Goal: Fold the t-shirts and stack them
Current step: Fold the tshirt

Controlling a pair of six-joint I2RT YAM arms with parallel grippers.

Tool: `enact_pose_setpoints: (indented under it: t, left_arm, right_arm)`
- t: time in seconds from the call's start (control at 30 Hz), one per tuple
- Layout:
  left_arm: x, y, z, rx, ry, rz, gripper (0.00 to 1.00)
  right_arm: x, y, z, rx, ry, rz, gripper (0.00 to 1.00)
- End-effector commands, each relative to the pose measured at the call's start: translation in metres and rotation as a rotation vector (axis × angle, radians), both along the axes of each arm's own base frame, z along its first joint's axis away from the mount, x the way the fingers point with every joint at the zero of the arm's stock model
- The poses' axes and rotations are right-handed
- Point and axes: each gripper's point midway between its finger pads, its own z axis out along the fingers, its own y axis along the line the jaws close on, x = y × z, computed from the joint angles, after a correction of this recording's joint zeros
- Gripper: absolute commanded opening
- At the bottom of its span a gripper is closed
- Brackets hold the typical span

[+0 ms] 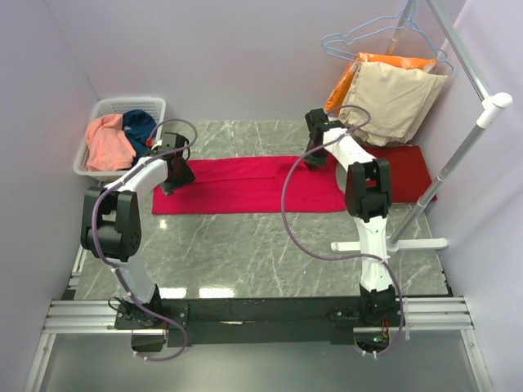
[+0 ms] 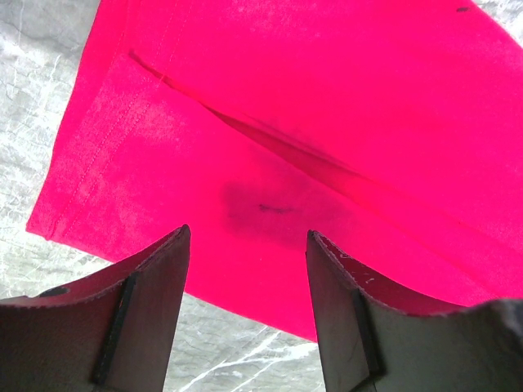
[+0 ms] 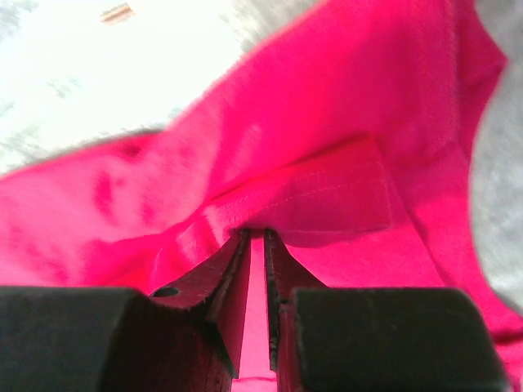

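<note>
A bright crimson-red t-shirt (image 1: 245, 184) lies folded into a long strip across the middle of the table. My left gripper (image 1: 170, 186) hovers open over its left end, and in the left wrist view the cloth (image 2: 286, 106) and its near edge show between the spread fingers (image 2: 248, 233). My right gripper (image 1: 315, 163) is at the strip's back edge, toward its right end. In the right wrist view its jaws (image 3: 255, 233) stand narrow, pinching a raised fold of the cloth (image 3: 327, 122). A darker red t-shirt (image 1: 404, 167) lies folded at the right. Salmon-pink (image 1: 109, 143) and teal-blue (image 1: 140, 126) t-shirts fill the basket.
The white basket (image 1: 98, 110) stands at the back left corner. A white garment rack (image 1: 458, 155) rises at the right, its foot (image 1: 392, 243) on the table. Beige (image 1: 392, 98) and orange (image 1: 384, 59) garments hang from it on wire hangers.
</note>
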Motion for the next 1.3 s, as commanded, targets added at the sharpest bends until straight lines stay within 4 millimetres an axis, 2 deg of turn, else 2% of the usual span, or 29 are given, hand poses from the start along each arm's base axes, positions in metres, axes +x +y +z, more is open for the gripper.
enact_pose_setpoints:
  t: [0.0,0.07,0.17,0.23,0.33,0.4,0.43,0.47,0.5,0.53,0.6,0.67,0.7,0.73,0.77,0.8,0.83,0.9,1.03,1.1,1.17,1.2,1.27]
  left_arm:
    - [0.009,0.001,0.016,0.016,-0.046,-0.004,0.64]
    - [0.009,0.001,0.016,0.015,-0.046,-0.004,0.64]
    - [0.011,0.001,0.016,0.017,-0.048,-0.008,0.64]
    - [0.013,0.0,0.017,0.017,-0.053,-0.013,0.64]
    - [0.017,-0.003,0.014,0.011,-0.054,-0.033,0.65]
    - [0.02,-0.005,0.011,0.01,-0.049,-0.053,0.65]
    - [0.023,-0.006,0.009,0.014,-0.043,-0.061,0.65]
    - [0.024,-0.007,0.006,0.016,-0.036,-0.07,0.65]
    - [0.026,-0.007,0.005,0.021,-0.03,-0.08,0.65]
    - [0.031,-0.01,0.003,0.024,-0.026,-0.09,0.65]
    - [0.036,-0.012,0.001,0.029,-0.016,-0.11,0.66]
    - [0.047,-0.014,-0.004,0.038,-0.011,-0.116,0.67]
    - [0.057,-0.016,0.002,0.039,-0.027,-0.12,0.68]
    - [0.059,-0.015,-0.009,0.049,-0.001,-0.119,0.69]
    - [0.063,-0.015,-0.011,0.058,0.004,-0.118,0.69]
    - [0.072,-0.015,-0.014,0.065,0.004,-0.111,0.7]
    - [0.072,-0.013,-0.017,0.073,0.022,-0.103,0.71]
    - [0.08,-0.011,-0.024,0.096,0.036,-0.09,0.72]
    - [0.077,-0.005,-0.039,0.127,0.093,-0.061,0.73]
    - [0.067,-0.004,-0.05,0.128,0.151,-0.044,0.73]
    - [0.056,-0.002,-0.057,0.128,0.196,-0.021,0.73]
    - [0.049,-0.001,-0.062,0.128,0.218,-0.015,0.74]
    - [0.04,0.0,-0.064,0.129,0.243,-0.005,0.74]
  right_arm:
    - [0.037,0.015,0.045,0.103,-0.208,-0.003,0.19]
    - [0.045,0.022,0.049,0.147,-0.235,0.012,0.19]
    - [0.06,0.033,0.068,0.192,-0.305,0.039,0.17]
    - [0.062,0.038,0.077,0.227,-0.334,0.058,0.17]
    - [0.065,0.039,0.109,0.247,-0.439,0.074,0.18]
    - [0.066,0.038,0.119,0.237,-0.461,0.084,0.2]
    - [0.059,0.035,0.11,0.216,-0.408,0.092,0.21]
    - [0.062,0.034,0.122,0.207,-0.421,0.091,0.21]
    - [0.06,0.032,0.12,0.193,-0.396,0.089,0.22]
    - [0.049,0.027,0.106,0.172,-0.319,0.081,0.22]
    - [0.04,0.026,0.102,0.161,-0.269,0.083,0.24]
    - [0.018,0.022,0.084,0.148,-0.179,0.071,0.26]
    - [0.011,0.021,0.08,0.144,-0.157,0.069,0.27]
    - [0.003,0.015,0.079,0.127,-0.146,0.054,0.28]
    - [-0.01,0.011,0.066,0.11,-0.099,0.043,0.29]
    - [-0.016,0.008,0.068,0.1,-0.096,0.037,0.32]
    - [-0.028,0.005,0.057,0.088,-0.057,0.034,0.36]
    - [-0.037,0.0,0.054,0.07,-0.041,0.025,0.37]
    - [-0.051,-0.007,0.037,0.034,0.041,0.008,0.36]
    - [-0.054,-0.009,0.025,0.016,0.093,0.003,0.35]
    - [-0.055,-0.01,0.023,-0.004,0.123,-0.001,0.34]
    - [-0.055,-0.011,0.013,-0.015,0.149,-0.002,0.34]
    - [-0.051,-0.012,0.012,-0.022,0.161,-0.005,0.34]
